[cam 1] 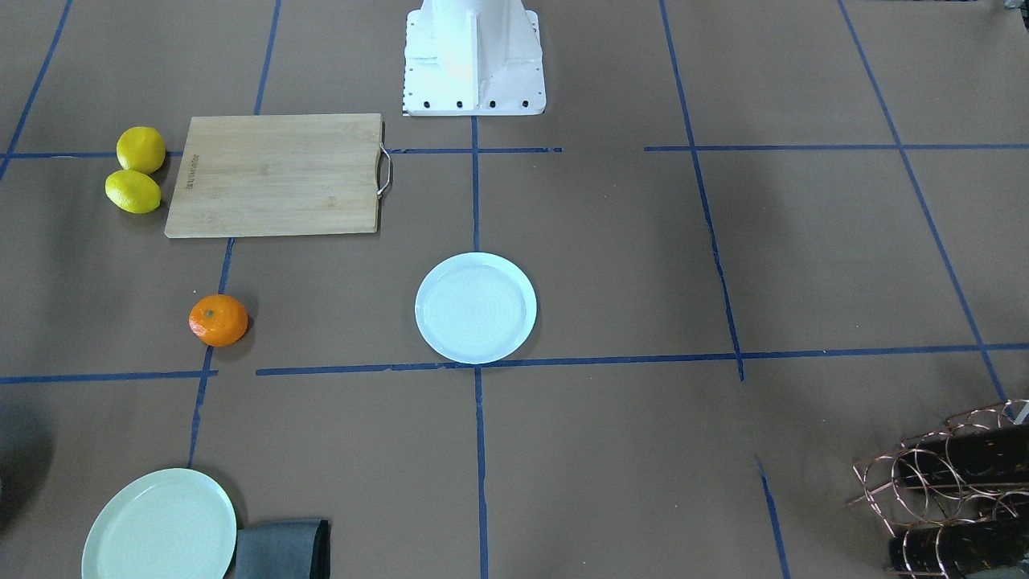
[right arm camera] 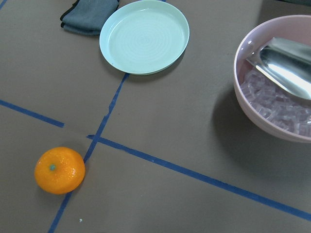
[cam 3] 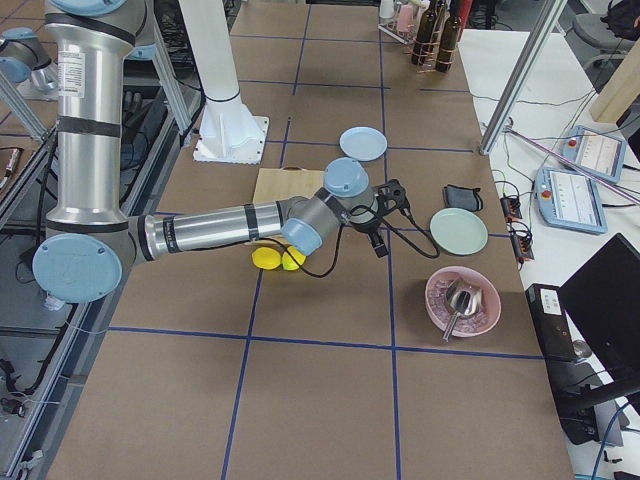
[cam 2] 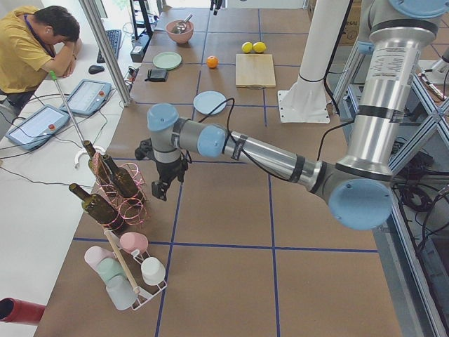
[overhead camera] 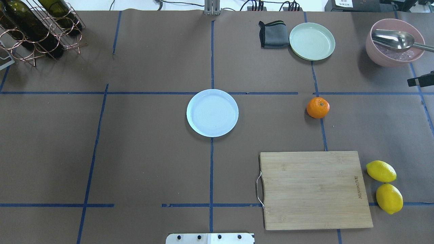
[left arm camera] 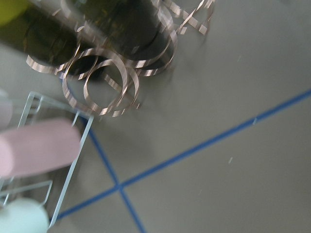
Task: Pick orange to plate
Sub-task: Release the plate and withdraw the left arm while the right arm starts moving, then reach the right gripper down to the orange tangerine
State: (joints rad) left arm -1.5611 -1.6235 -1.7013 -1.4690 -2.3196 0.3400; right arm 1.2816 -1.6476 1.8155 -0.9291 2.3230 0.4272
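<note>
right hand (cam 3: pixel 382 243): hangs over the bench, not on the fruit; spread open.
orange (right arm camera: pixel 59 170): loose on the bench, below this hand and off to one side.
plate (overhead camera: pixel 212 113): bare, beyond the orange from that hand, well apart.
risk, roll: an off-centre descent nudges the round fruit and it runs.
risk, wrong dish: mint plate (right arm camera: pixel 144 36) lies nearer the hand than the target.
risk, clutter: pink bowl (right arm camera: pixel 252 36) close by; a wide swing clips it.
left hand (cam 2: pixel 158 193): open; bottle rack (cam 2: pixel 130 193) just beside it, could snag.
</note>
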